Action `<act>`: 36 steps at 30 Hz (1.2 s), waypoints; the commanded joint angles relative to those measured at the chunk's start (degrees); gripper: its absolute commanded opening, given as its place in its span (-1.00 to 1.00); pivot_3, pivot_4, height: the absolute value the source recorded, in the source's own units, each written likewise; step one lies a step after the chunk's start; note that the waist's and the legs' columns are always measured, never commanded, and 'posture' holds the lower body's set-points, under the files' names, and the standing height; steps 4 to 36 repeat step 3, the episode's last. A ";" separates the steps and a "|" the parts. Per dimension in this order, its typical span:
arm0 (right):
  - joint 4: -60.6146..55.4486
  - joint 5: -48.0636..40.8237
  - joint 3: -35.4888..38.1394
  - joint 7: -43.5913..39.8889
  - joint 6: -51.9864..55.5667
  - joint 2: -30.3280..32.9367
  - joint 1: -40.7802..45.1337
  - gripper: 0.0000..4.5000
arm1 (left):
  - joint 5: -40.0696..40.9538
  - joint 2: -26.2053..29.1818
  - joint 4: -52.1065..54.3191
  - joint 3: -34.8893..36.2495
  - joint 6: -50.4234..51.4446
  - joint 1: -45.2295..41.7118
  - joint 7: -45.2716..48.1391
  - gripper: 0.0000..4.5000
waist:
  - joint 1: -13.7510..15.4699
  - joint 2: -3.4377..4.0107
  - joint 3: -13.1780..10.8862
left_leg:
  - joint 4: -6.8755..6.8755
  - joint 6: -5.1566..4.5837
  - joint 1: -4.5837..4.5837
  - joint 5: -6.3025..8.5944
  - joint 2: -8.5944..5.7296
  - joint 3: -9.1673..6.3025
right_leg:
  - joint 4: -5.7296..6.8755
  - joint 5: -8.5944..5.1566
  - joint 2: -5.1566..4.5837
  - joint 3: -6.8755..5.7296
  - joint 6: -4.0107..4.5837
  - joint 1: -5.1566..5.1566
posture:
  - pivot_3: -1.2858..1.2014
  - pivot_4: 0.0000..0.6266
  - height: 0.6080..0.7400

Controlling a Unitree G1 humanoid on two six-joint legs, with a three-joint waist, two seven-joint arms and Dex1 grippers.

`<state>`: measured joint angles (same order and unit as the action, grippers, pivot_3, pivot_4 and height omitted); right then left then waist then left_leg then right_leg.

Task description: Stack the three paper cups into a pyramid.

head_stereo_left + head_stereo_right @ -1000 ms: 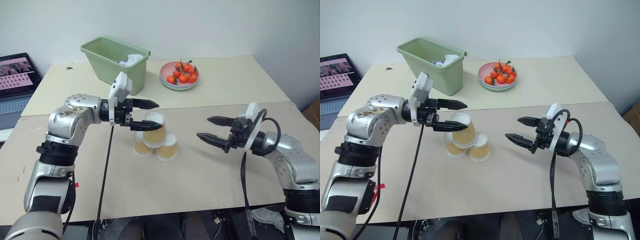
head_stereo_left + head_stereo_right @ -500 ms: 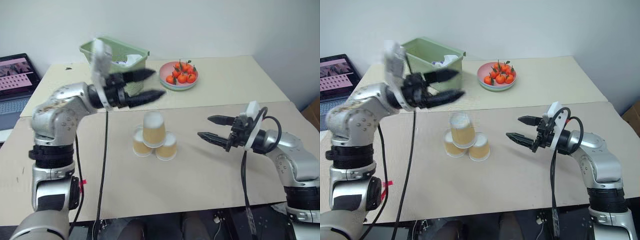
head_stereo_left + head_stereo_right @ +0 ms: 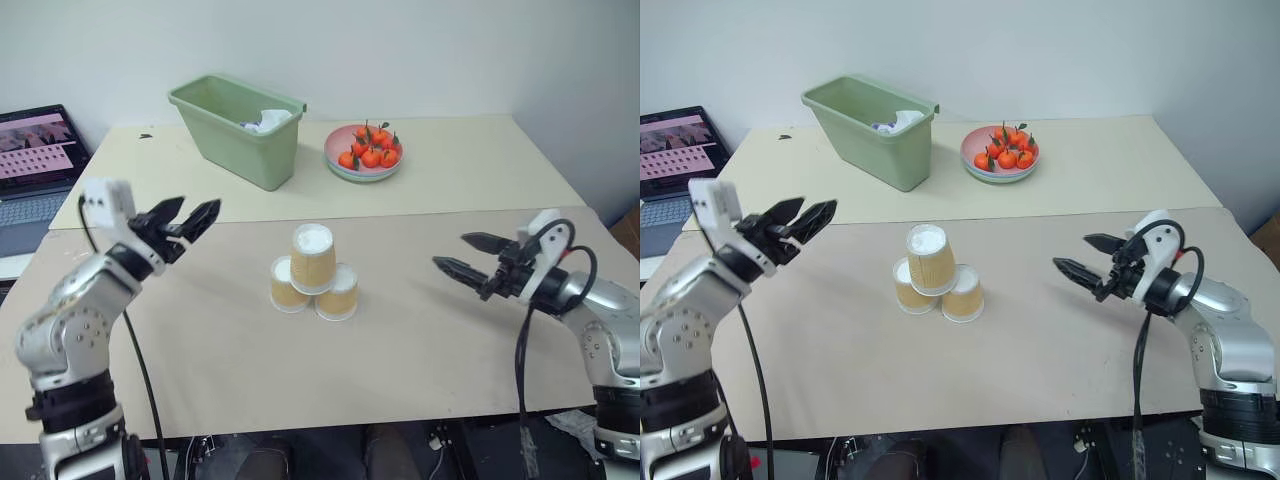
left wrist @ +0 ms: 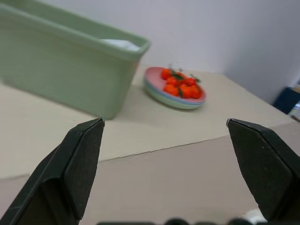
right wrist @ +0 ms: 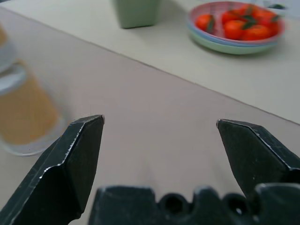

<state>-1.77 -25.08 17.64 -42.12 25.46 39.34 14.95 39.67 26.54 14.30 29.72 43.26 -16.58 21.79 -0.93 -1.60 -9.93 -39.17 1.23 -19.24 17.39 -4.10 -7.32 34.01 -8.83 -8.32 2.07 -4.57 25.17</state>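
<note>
Three tan paper cups stand upside down in a pyramid at the middle of the table: a left base cup, a right base cup and a top cup resting on both. My left gripper is open and empty, well to the left of the stack. On the right, my right gripper is open and empty, pointing toward the cups from a distance. A cup shows blurred in the right wrist view.
A green bin with white paper in it stands at the back. Beside it sits a pink plate of oranges. A laptop lies at the far left. The table is covered with brown board.
My left gripper swung far left, away from the stack. My right gripper drew back to the right. The cup stayed on the stack.
</note>
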 commanded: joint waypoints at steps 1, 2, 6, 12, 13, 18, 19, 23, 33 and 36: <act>4.05 3.81 3.06 8.05 -3.19 -1.63 0.38 1.00 | -3.52 -0.56 0.62 1.11 -5.36 4.15 -2.01 0.99 | 0.02 0.00 0.00 | 0.00 0.00 -0.02 0.00 -0.01 0.02 | -0.03 0.02 0.00 0.01 0.02 0.01 | 0.03 -0.52 0.80; 6.30 5.16 3.11 10.16 -4.21 -2.11 1.10 1.00 | -4.14 -1.14 0.32 0.42 -6.20 6.04 -1.72 0.99 | 0.13 0.00 0.00 | 0.00 0.00 -0.02 0.00 -0.02 0.05 | -0.02 0.02 0.00 0.04 0.03 0.00 | 0.03 -0.52 0.80; 8.16 6.26 3.17 12.02 -5.17 -2.57 1.77 1.00 | -4.95 -1.60 0.12 -0.51 -7.21 7.79 -1.24 0.99 | 0.13 0.00 0.00 | 0.00 0.00 -0.02 0.00 -0.02 0.07 | -0.02 0.02 0.00 0.06 0.03 0.01 | 0.03 -0.52 0.80; 8.16 6.26 3.17 12.02 -5.17 -2.57 1.77 1.00 | -4.95 -1.60 0.12 -0.51 -7.21 7.79 -1.24 0.99 | 0.13 0.00 0.00 | 0.00 0.00 -0.02 0.00 -0.02 0.07 | -0.02 0.02 0.00 0.06 0.03 0.01 | 0.03 -0.52 0.80; 8.16 6.26 3.17 12.02 -5.17 -2.57 1.77 1.00 | -4.95 -1.60 0.12 -0.51 -7.21 7.79 -1.24 0.99 | 0.13 0.00 0.00 | 0.00 0.00 -0.02 0.00 -0.02 0.07 | -0.02 0.02 0.00 0.06 0.03 0.01 | 0.03 -0.52 0.80; 8.16 6.26 3.17 12.02 -5.17 -2.57 1.77 1.00 | -4.95 -1.60 0.12 -0.51 -7.21 7.79 -1.24 0.99 | 0.13 0.00 0.00 | 0.00 0.00 -0.02 0.00 -0.02 0.07 | -0.02 0.02 0.00 0.06 0.03 0.01 | 0.03 -0.52 0.80; 8.16 6.26 3.17 12.02 -5.17 -2.57 1.77 1.00 | -4.95 -1.60 0.12 -0.51 -7.21 7.79 -1.24 0.99 | 0.13 0.00 0.00 | 0.00 0.00 -0.02 0.00 -0.02 0.07 | -0.02 0.02 0.00 0.06 0.03 0.01 | 0.03 -0.52 0.80; 8.16 6.26 3.17 12.02 -5.17 -2.57 1.77 1.00 | -4.95 -1.60 0.12 -0.51 -7.21 7.79 -1.24 0.99 | 0.13 0.00 0.00 | 0.00 0.00 -0.02 0.00 -0.02 0.07 | -0.02 0.02 0.00 0.06 0.03 0.01 | 0.03 -0.52 0.80; 8.16 6.26 3.17 12.02 -5.17 -2.57 1.77 1.00 | -4.95 -1.60 0.12 -0.51 -7.21 7.79 -1.24 0.99 | 0.13 0.00 0.00 | 0.00 0.00 -0.02 0.00 -0.02 0.07 | -0.02 0.02 0.00 0.06 0.03 0.01 | 0.03 -0.52 0.80; 8.16 6.26 3.17 12.02 -5.17 -2.57 1.77 1.00 | -4.95 -1.60 0.12 -0.51 -7.21 7.79 -1.24 0.99 | 0.13 0.00 0.00 | 0.00 0.00 -0.02 0.00 -0.02 0.07 | -0.02 0.02 0.00 0.06 0.03 0.01 | 0.03 -0.52 0.80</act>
